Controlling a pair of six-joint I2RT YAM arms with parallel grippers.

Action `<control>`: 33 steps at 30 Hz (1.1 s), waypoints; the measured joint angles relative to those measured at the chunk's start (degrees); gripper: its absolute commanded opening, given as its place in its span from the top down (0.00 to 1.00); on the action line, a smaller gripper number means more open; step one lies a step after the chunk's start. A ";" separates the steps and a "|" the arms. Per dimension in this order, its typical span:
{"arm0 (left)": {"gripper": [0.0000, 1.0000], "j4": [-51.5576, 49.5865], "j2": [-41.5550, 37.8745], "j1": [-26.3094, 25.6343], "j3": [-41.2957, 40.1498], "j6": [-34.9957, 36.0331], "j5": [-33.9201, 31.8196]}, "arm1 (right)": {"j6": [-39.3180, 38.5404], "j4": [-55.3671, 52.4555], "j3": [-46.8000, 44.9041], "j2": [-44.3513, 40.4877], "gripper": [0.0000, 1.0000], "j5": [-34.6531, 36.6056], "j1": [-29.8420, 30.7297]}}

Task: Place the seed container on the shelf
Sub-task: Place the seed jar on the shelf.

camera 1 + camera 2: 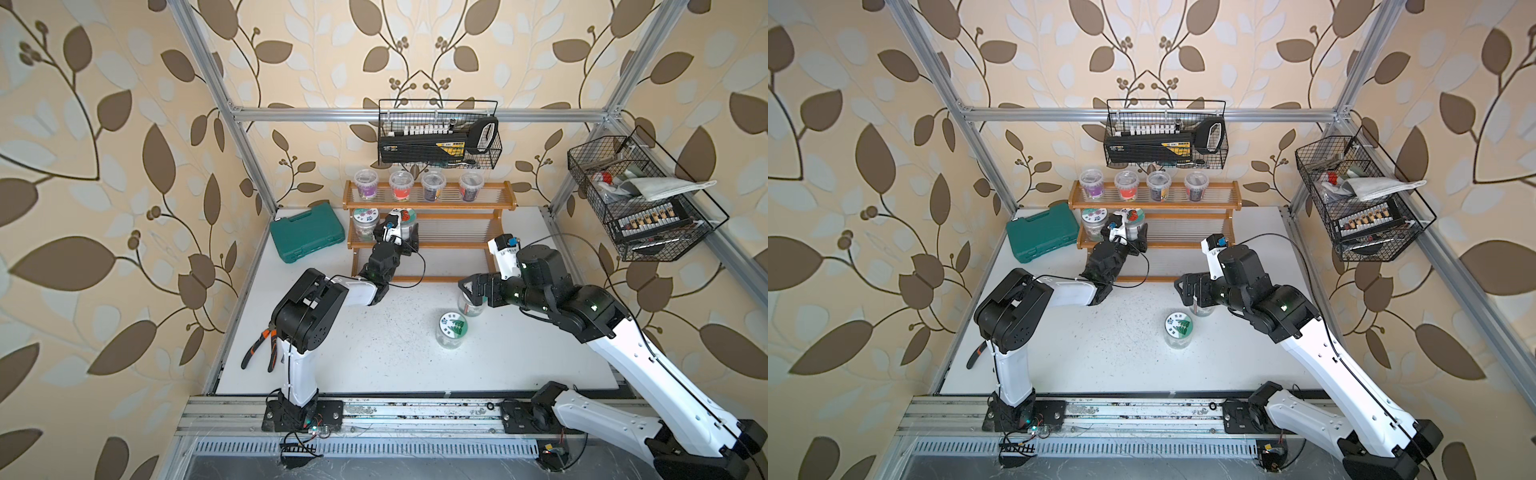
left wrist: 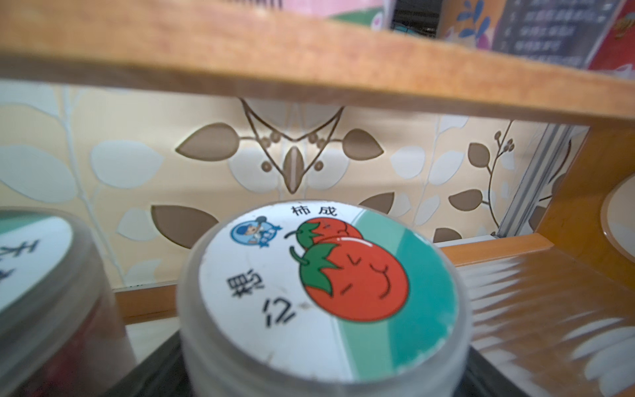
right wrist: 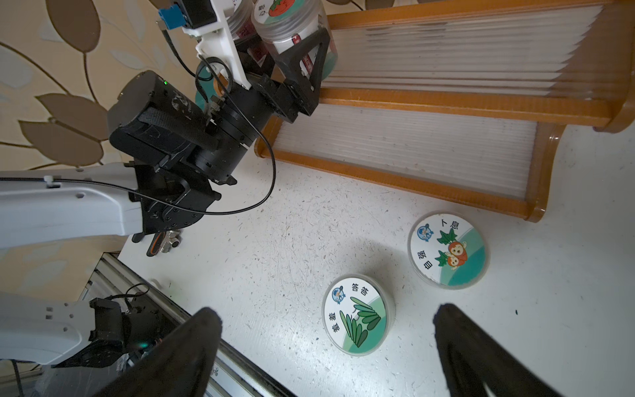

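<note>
Tomato jar (image 2: 326, 292) on shelf (image 1: 453, 245) middle tier; left jaws flanking, grip unclear; right jaws wide; bare ribbed tier rightward.

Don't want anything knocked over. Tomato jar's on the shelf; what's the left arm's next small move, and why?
Probably draw the left gripper, jaws open, straight back from the shelf: the tomato jar stands upright on its middle tier, beside another jar, so sideways motion could tip one.
</note>
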 measured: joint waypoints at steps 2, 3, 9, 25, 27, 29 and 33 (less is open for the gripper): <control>0.04 -0.57 -0.20 0.00 -0.04 0.04 0.13 | -0.02 0.02 0.00 0.00 0.01 -0.17 -0.04; 0.04 -1.09 -0.48 -0.02 -0.09 0.04 0.33 | 0.00 0.02 0.00 0.00 0.01 -0.17 -0.04; 0.03 -4.37 -3.80 -0.07 -0.90 0.09 1.60 | 0.00 0.09 0.00 0.00 0.01 -0.50 -0.04; 0.03 -13.46 -13.18 -0.11 -2.32 0.07 2.47 | 0.00 0.17 0.00 -0.39 0.01 -1.03 -0.26; 0.04 -14.97 -14.21 -0.11 -2.32 0.11 2.49 | 0.02 0.17 0.00 -0.52 0.01 -1.05 -0.26; 0.05 -16.63 -15.28 -0.11 -2.32 0.11 2.56 | 0.02 0.15 0.00 -0.59 0.01 -1.20 -0.26; 0.06 -21.64 -17.86 -0.11 -2.32 0.09 2.82 | 0.02 0.13 0.00 -0.83 0.01 -1.25 -0.26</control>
